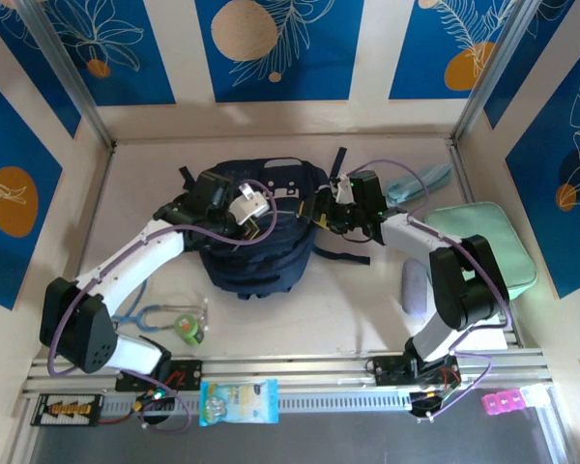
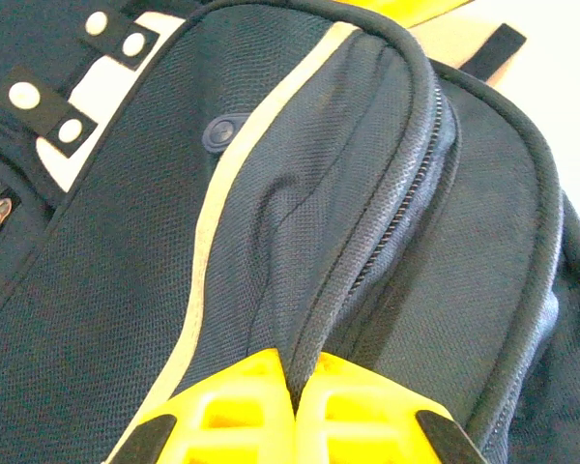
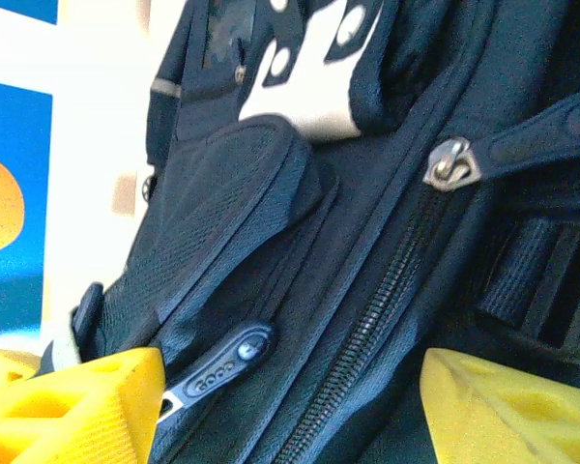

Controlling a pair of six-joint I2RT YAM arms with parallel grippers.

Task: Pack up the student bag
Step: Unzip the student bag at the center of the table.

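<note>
The student bag, a navy-blue backpack with a white patch, lies in the middle of the table. My left gripper rests on its upper left part. In the left wrist view the left gripper is shut on a raised piped fold of the student bag beside a zip. My right gripper is at the bag's right side. In the right wrist view the right gripper is open, its yellow fingers wide apart on either side of a closed zip. A dark rubber zip pull lies near the left finger.
A mint-green flat case lies at the right, with a grey object near the right arm. A stethoscope and a green tape roll sit front left. A snack packet lies on the front rail.
</note>
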